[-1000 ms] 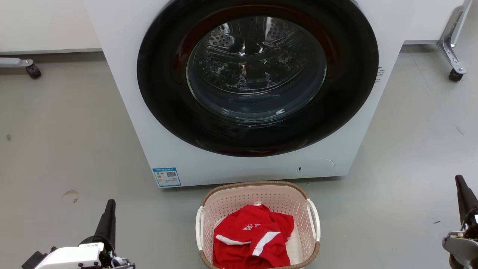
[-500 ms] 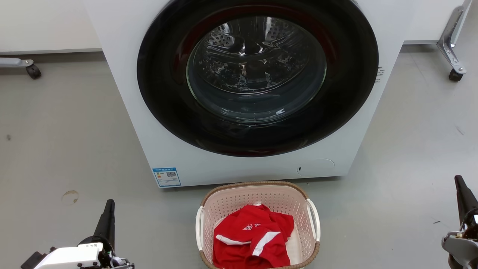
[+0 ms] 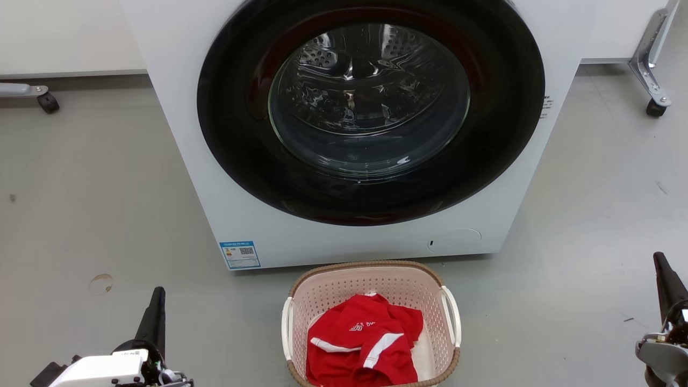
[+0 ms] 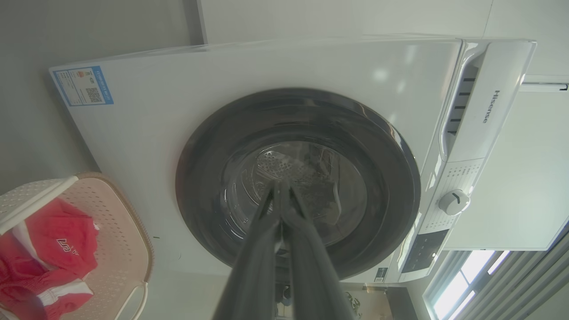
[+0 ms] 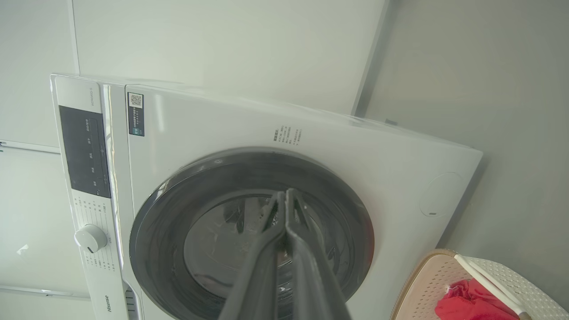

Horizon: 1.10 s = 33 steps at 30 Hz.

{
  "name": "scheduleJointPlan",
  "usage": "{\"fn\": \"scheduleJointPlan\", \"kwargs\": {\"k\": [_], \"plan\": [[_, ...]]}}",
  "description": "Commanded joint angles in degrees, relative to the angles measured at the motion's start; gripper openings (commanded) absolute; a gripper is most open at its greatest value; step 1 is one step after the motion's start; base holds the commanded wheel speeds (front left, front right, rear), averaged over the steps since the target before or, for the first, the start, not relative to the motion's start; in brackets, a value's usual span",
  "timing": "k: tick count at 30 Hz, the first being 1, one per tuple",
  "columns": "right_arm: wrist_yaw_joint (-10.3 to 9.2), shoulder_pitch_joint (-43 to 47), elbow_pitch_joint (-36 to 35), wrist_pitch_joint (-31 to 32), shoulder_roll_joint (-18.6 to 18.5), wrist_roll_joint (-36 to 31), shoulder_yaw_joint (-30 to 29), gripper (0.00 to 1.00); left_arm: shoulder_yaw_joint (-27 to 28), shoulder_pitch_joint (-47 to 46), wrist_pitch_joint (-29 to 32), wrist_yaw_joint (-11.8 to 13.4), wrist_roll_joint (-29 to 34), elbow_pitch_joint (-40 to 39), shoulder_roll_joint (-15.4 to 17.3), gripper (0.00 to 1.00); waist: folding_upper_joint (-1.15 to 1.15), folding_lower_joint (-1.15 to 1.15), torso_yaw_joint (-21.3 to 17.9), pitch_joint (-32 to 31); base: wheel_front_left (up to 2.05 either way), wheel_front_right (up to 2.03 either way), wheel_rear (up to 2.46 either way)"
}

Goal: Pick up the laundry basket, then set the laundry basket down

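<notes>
Well apart, laundry basket [image 3: 371,283], left end effector [image 3: 158,294]

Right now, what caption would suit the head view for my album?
A pale pink perforated plastic laundry basket holding a red shirt, before a white front-loading washer.

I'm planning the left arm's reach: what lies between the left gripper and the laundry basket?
Nothing but bare grey floor. In the head view, the stretch from the left gripper to the laundry basket's white left handle is clear.
</notes>
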Motion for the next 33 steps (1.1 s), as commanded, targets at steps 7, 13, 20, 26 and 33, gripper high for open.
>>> {"fn": "scheduleJointPlan", "kwargs": {"k": [7, 13, 20, 26, 33], "plan": [[0.28, -2.77, -1.73, 0.34, -1.45, 0.05, 0.66, 0.0, 1.94, -3.12, 0.33, -0.6, 0.14, -1.29, 0.41, 0.0, 0.0, 0.0, 0.0, 0.0, 0.0, 0.0, 0.0], [0.28, -2.77, -1.73, 0.36, -1.43, 0.03, 0.64, 0.0, 2.0, -3.13, 0.38, -0.6, 0.19, -1.29, 0.37, 0.0, 0.0, 0.0, 0.0, 0.0, 0.0, 0.0, 0.0], [0.28, -2.77, -1.73, 0.37, -1.42, 0.02, 0.62, 0.0, 2.06, -3.13, 0.43, -0.6, 0.24, -1.29, 0.33, 0.0, 0.0, 0.0, 0.0, 0.0, 0.0, 0.0, 0.0], [0.28, -2.77, -1.73, 0.39, -1.41, 0.0, 0.6, 0.0, 2.12, -3.14, 0.48, -0.6, 0.29, -1.29, 0.28, 0.0, 0.0, 0.0, 0.0, 0.0, 0.0, 0.0, 0.0], [0.28, -2.77, -1.73, 0.4, -1.4, -0.01, 0.59, 0.0, 2.18, -3.14, 0.52, -0.6, 0.34, -1.29, 0.25, 0.0, 0.0, 0.0, 0.0, 0.0, 0.0, 0.0, 0.0]]}}
